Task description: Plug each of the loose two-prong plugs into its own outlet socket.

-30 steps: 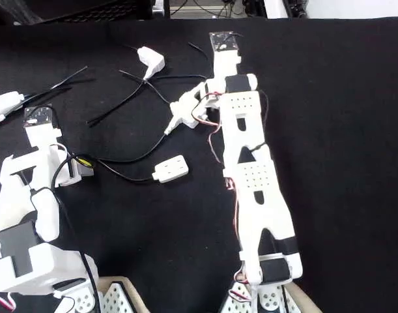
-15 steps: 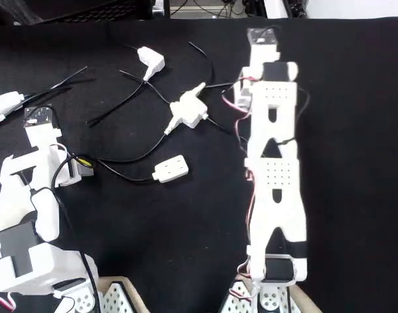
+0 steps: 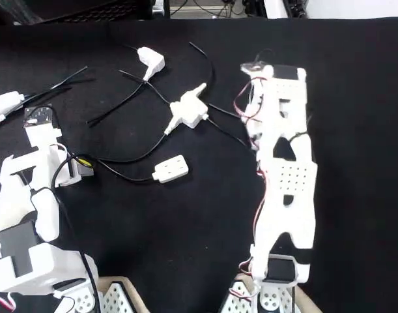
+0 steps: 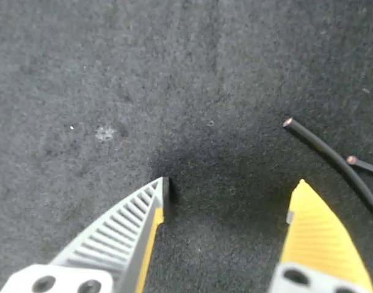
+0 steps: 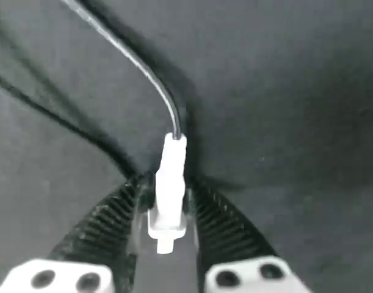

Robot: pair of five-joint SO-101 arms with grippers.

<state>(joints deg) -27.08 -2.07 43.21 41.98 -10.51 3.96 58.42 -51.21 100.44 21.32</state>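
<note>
Transport is our step, we judge: right gripper clamps a white two-prong plug. Next we'd align prongs with the white rectangular outlet socket; left gripper gapes empty

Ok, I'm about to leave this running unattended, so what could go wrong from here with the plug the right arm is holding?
1. The right gripper pinches the white plug by its slim sides, so the plug may twist or slip when pressed into the free socket.
2. Its black cord trails away, and cords lie close to the joined plug and socket. Carrying the plug across might snag them or drag that pair.
</note>
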